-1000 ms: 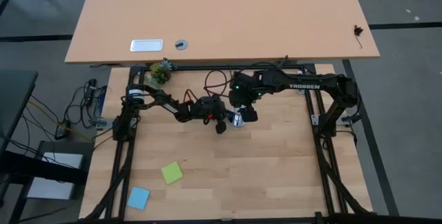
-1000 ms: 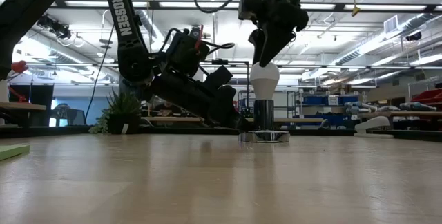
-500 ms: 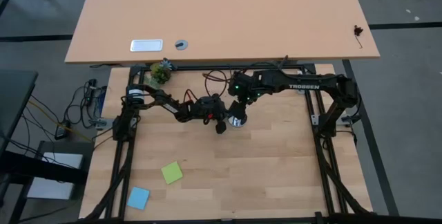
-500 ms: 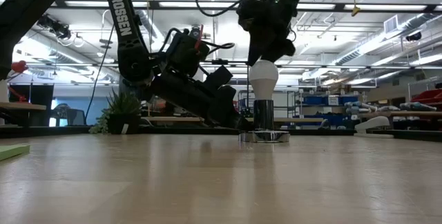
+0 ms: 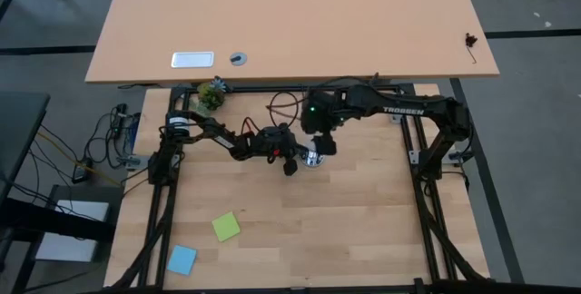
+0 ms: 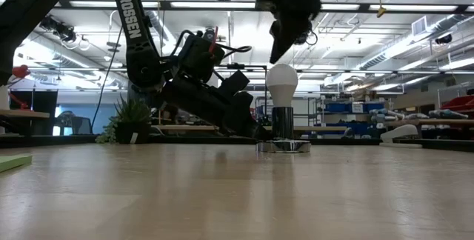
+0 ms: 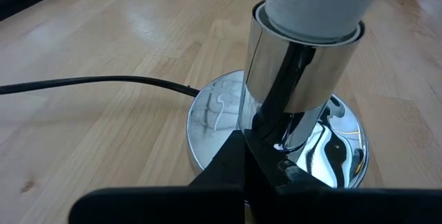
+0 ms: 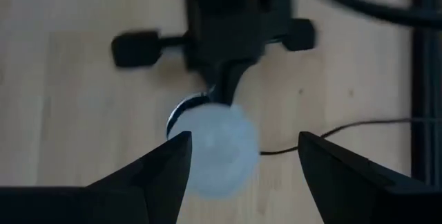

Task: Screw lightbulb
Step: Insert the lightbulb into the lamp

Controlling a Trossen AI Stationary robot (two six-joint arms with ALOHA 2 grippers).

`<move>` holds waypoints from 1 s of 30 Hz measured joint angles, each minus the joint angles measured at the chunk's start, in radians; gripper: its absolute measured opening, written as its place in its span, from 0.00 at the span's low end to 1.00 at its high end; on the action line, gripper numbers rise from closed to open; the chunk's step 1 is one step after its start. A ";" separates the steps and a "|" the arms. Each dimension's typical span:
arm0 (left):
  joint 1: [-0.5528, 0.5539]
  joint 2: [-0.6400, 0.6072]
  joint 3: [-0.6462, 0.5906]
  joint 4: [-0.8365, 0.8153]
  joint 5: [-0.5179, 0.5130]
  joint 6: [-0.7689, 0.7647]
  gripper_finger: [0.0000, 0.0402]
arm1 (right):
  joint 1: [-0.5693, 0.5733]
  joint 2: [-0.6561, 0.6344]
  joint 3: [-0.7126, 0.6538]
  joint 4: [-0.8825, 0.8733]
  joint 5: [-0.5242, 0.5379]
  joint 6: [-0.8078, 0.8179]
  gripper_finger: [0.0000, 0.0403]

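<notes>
"TROSSEN" on both arms (image 6: 127,14)

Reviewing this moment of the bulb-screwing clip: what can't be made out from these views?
- Lightbulb threads: hidden inside the chrome socket in the low and left wrist views, so how far it is screwed in is unknown.
- Bulb top: cut off by the left wrist view's edge.
- Left pincer: shut at the socket's stem; contact partly hidden by its own fingers.
- Right pincer: open above the bulb; view blurred.

On the wooden table (image 5: 345,230) lie a green note (image 5: 226,227) and a blue note (image 5: 182,259) near the front left corner, a small plant (image 5: 211,97) stands at the back edge, and a larger desk (image 5: 290,22) sits behind.
</notes>
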 joint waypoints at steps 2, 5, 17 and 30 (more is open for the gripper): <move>0.000 0.000 0.000 0.000 0.000 0.000 0.00 | 0.000 0.000 -0.020 -0.002 -0.012 -0.064 0.67; 0.000 0.000 0.000 0.000 0.000 0.000 0.00 | 0.000 0.000 -0.045 0.013 -0.018 -0.106 0.67; 0.000 0.000 0.000 -0.001 0.000 0.000 0.00 | 0.011 -0.002 -0.104 0.067 -0.049 -0.044 0.63; 0.000 0.000 0.000 -0.001 0.000 0.000 0.00 | 0.013 -0.001 -0.106 0.100 -0.026 0.667 0.59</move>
